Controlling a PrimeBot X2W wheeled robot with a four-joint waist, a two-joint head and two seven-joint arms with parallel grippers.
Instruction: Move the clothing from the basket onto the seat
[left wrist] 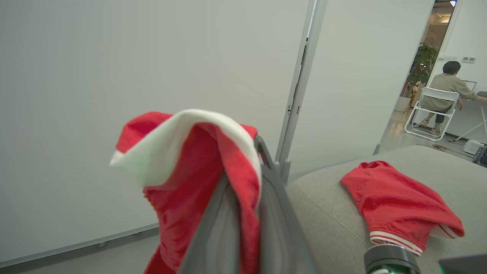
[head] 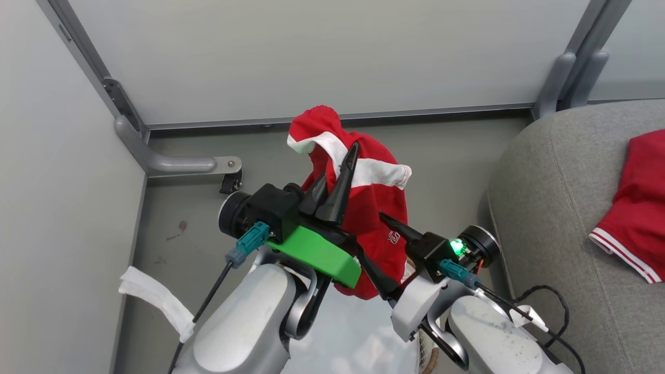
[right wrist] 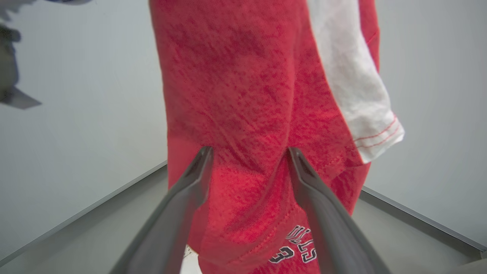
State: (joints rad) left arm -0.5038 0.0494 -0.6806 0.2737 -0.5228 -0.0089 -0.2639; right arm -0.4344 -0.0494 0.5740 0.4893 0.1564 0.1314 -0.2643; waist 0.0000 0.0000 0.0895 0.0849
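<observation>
Left tool (head: 338, 163) clamping red garment (head: 374, 208), right tool (right wrist: 250, 150) spread open, 2nd garment (head: 636, 208) on seat (head: 561, 208)

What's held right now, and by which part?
Left end effector is shut on the red garment, pinched by the fold near its white band; the rest hangs. Right end effector is open, straddling the lower cloth, no grip.
</observation>
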